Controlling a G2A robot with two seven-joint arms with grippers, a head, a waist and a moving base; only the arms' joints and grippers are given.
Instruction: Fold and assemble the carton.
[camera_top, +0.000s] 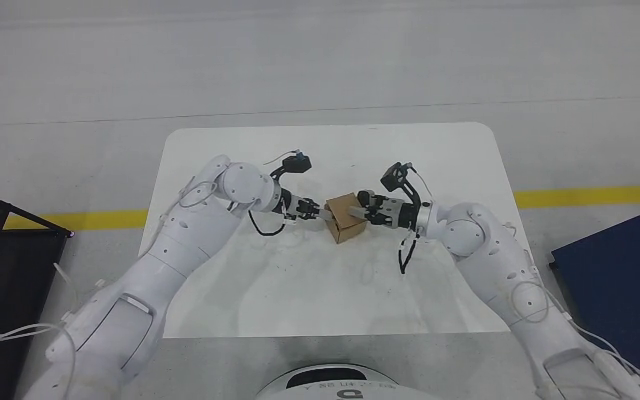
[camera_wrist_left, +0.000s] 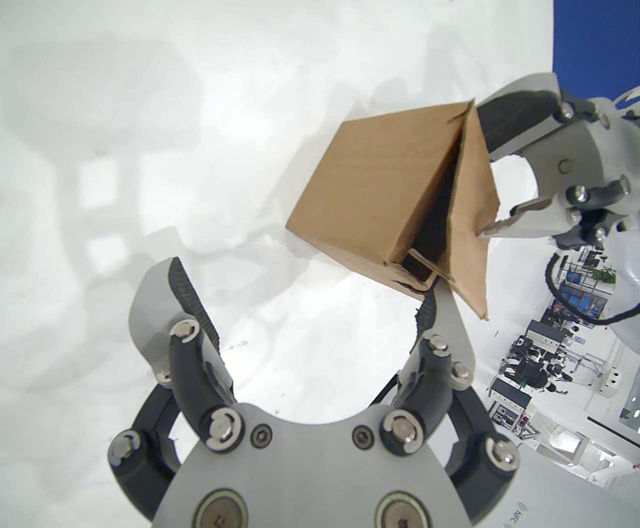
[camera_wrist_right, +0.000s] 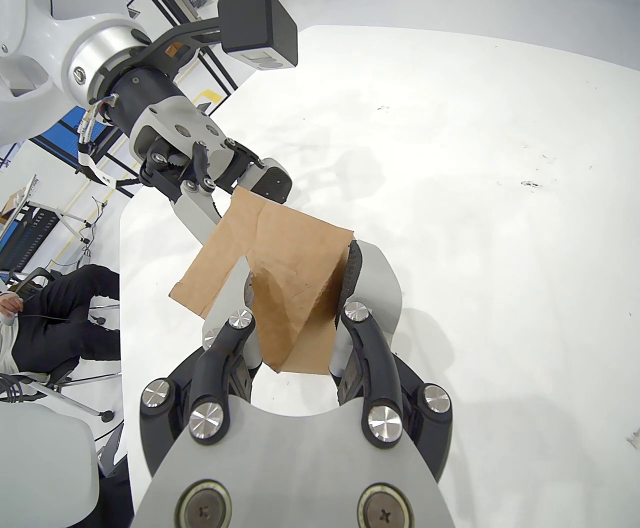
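A small brown cardboard carton (camera_top: 345, 217) sits mid-table between my two grippers, partly folded, one side gaping and a flap hanging loose. In the left wrist view the carton (camera_wrist_left: 385, 200) lies just past my left gripper (camera_wrist_left: 310, 305), which is open wide; one fingertip (camera_wrist_left: 432, 312) touches the carton's torn lower corner. My right gripper (camera_wrist_right: 300, 285) is about half open at the carton's end, the cardboard between its fingers. The right gripper (camera_wrist_left: 505, 170) holds the far side, seen from the left wrist. From the right wrist view the left gripper (camera_wrist_right: 237, 192) stands at the carton's far end.
The white table (camera_top: 250, 290) has bare room on every side of the carton. On the floor a dark blue object (camera_top: 600, 265) lies off the right edge and a black frame (camera_top: 25, 260) off the left.
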